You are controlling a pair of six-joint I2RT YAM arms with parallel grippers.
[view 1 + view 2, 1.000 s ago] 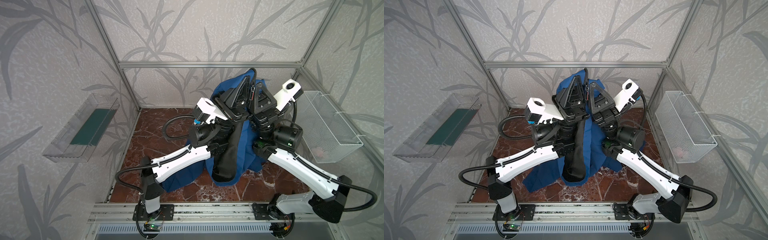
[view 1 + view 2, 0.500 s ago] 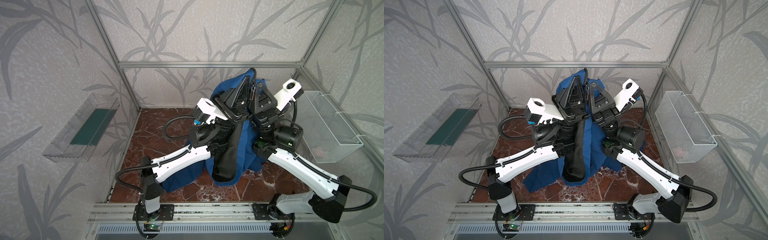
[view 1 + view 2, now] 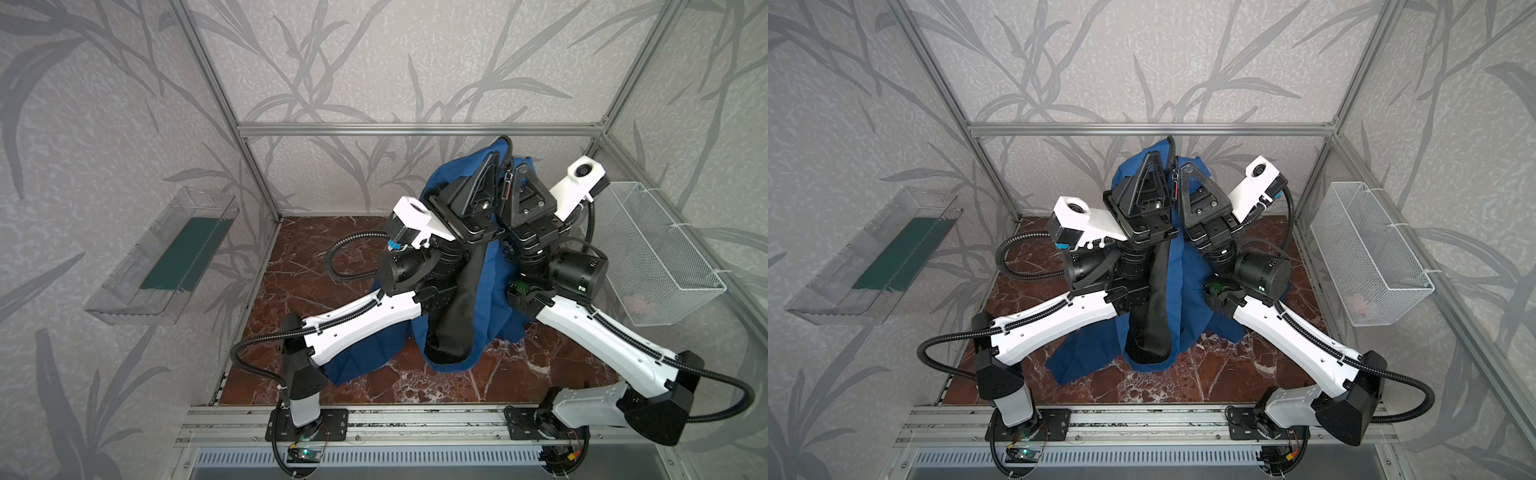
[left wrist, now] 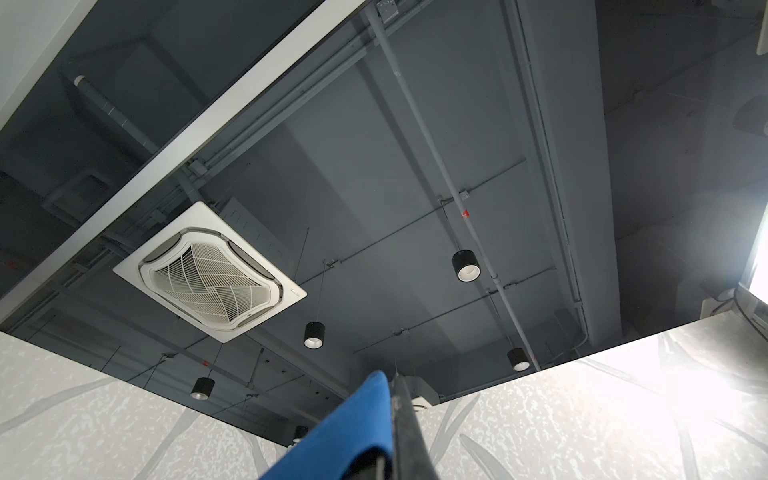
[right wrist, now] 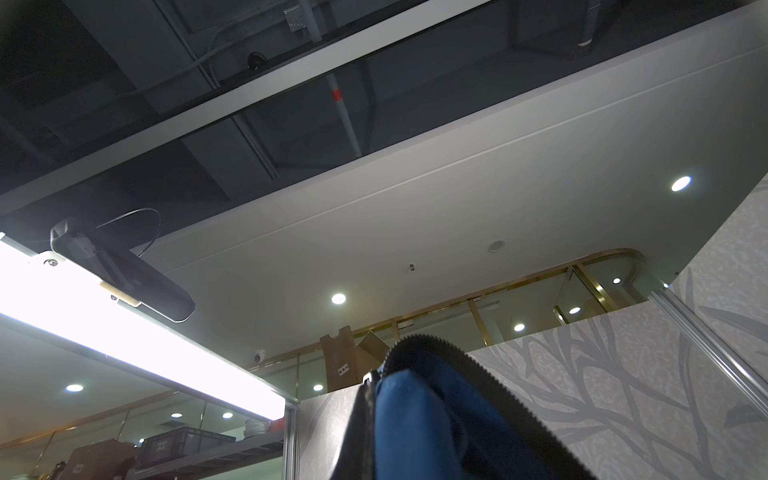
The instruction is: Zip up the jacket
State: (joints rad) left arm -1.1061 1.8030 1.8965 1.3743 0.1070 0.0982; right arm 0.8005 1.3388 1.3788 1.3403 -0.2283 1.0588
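Note:
The navy-blue jacket (image 3: 492, 291) hangs from both raised grippers in both top views, its black lining (image 3: 453, 316) facing front and its hem resting on the marble floor. My left gripper (image 3: 493, 161) and right gripper (image 3: 519, 169) point upward side by side, tips almost touching, each shut on the jacket's top edge. A loop of dark zipper (image 3: 508, 143) sticks up between them. The left wrist view shows blue jacket fabric (image 4: 353, 428) beside a dark zipper edge (image 4: 405, 424). A curved row of zipper teeth (image 5: 457, 359) arches over blue cloth (image 5: 415, 432) in the right wrist view. The fabric hides the fingertips.
A clear plastic bin (image 3: 166, 257) with a green bottom hangs on the left wall. A white wire basket (image 3: 656, 253) hangs on the right wall. The brown marble floor (image 3: 311, 249) lies under the jacket. An aluminium frame bar (image 3: 415, 129) crosses behind the grippers.

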